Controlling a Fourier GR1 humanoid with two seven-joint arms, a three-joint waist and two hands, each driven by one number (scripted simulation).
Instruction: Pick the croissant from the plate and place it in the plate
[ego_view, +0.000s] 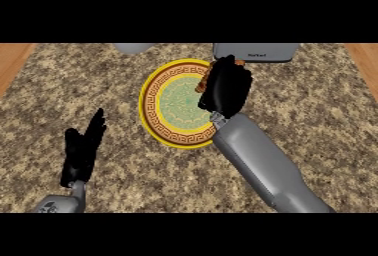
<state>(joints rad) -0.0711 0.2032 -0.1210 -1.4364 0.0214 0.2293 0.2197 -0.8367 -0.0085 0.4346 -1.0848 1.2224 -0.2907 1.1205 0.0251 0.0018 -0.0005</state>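
Note:
A round plate (166, 107) with a yellow rim, an orange key-pattern band and a pale green middle lies on the granite counter. My right hand (225, 90) hangs over the plate's right rim with its fingers curled round the brown croissant (201, 85). Only a thin strip of the croissant shows at the hand's left edge and top; the hand hides the remainder. My left hand (81, 150) rests at the lower left, fingers straight and pointing up, holding nothing.
A grey appliance (256, 51) stands at the counter's far edge just behind my right hand. A grey rounded object (133, 47) shows at the far edge, left of it. Wooden floor strips border the counter on both sides.

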